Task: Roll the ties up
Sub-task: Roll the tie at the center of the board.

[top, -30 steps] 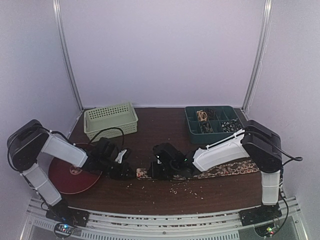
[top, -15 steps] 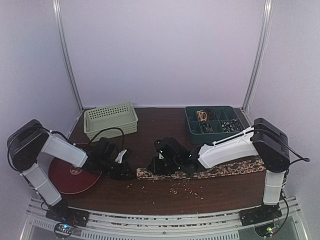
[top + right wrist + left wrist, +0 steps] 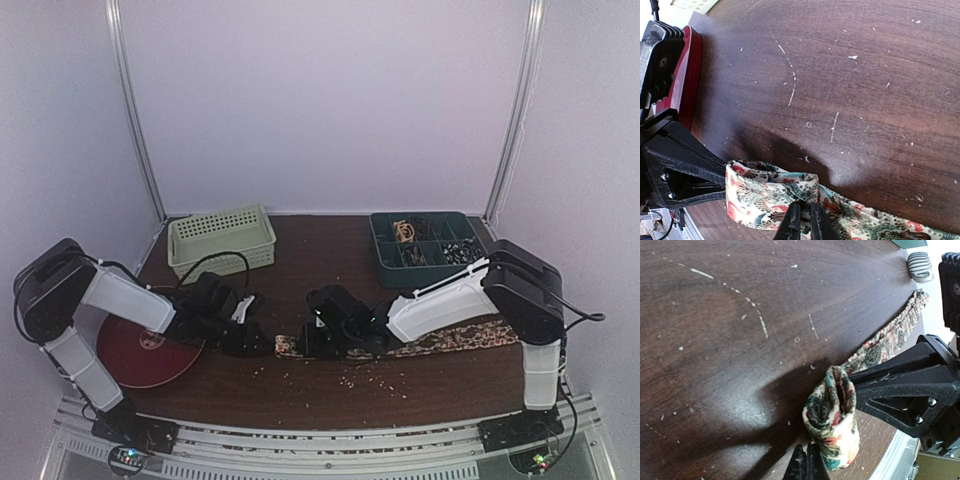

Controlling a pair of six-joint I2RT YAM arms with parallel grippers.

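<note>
**Winding the first turns at the end of the tie [image 3: 450, 338]**

It lies flat along the near-middle of the table [image 3: 330, 262], its left end curled into a small loose roll [image 3: 832, 432]. My right gripper [image 3: 802, 220] pinches that fold, jaws almost together. My left gripper [image 3: 802, 466] is fully closed at the roll's edge. I judge I should turn evenly under light tension, so the layers stack square.

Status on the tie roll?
Right gripper pinching the long paisley-patterned cream cloth tie. Left gripper shut at its folded end. Roll barely started. Pale crumbs scattered nearby, nothing blocking.
</note>
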